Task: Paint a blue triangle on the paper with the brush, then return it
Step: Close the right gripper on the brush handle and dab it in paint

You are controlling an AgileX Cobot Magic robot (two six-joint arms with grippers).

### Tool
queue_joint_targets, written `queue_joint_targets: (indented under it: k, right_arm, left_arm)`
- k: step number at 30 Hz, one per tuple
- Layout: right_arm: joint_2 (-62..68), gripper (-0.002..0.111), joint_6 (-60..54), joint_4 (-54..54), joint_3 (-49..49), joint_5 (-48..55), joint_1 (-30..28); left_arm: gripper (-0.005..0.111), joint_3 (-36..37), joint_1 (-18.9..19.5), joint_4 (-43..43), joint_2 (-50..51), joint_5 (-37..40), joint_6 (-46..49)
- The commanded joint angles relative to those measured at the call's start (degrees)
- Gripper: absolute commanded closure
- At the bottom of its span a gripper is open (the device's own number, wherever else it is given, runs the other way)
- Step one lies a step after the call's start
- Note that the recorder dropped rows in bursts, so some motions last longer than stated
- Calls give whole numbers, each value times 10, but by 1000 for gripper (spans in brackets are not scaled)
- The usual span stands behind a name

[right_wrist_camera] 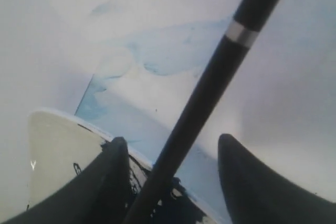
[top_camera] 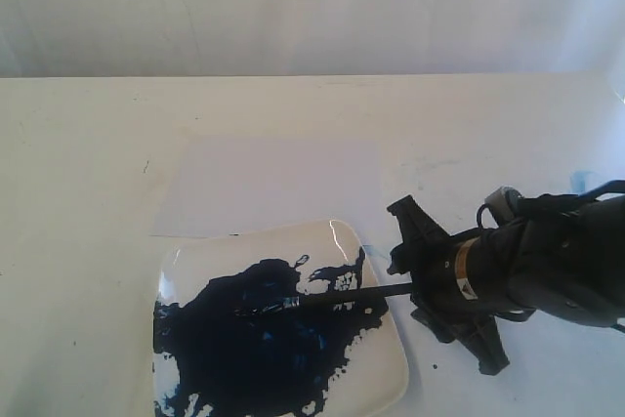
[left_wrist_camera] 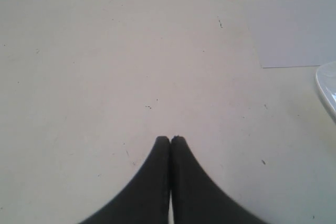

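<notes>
On the white square plate [top_camera: 389,370], near the front of the table [top_camera: 78,163], the brush [top_camera: 332,297] lies with its bristles in a big dark-blue paint puddle [top_camera: 244,349]. Its black handle reaches over the right rim of the plate toward the right gripper [top_camera: 422,288]. The end of the handle is between the jaws of this gripper, and the jaws stand wide apart. In the right wrist view the two black fingers [right_wrist_camera: 110,182] are on both sides of the handle, each with a gap, so they do not pinch it. Some pale blue smears [right_wrist_camera: 168,51] are on the table surface behind the handle in that view. The paper [top_camera: 278,183] lies flat on the table just behind the plate, and its near edge is close to the far rim of the plate; whether they touch I cannot tell. The left gripper [left_wrist_camera: 170,139] shows only in its own wrist view. Its jaws are pressed together with nothing between them, and it is above bare table, with a corner of the paper and a bit of the plate's rim off to one side.
</notes>
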Motion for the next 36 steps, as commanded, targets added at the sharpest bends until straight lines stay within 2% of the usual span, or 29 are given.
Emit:
queue_joint_targets:
  k: [1, 8, 16, 36]
  right_arm:
    - [15, 65, 1, 24, -8, 1, -4]
    - [28, 67, 1, 42, -11, -6, -4]
    - [28, 80, 1, 80, -11, -43, -4]
    - [28, 88, 1, 77, -11, 0, -4]
  left_arm:
    - [107, 1, -2, -4, -3, -2, -3]
    - [107, 1, -2, -4, -3, -2, -3]
    - [107, 1, -2, -4, -3, -2, -3]
    - [107, 1, -2, -4, -3, -2, -3]
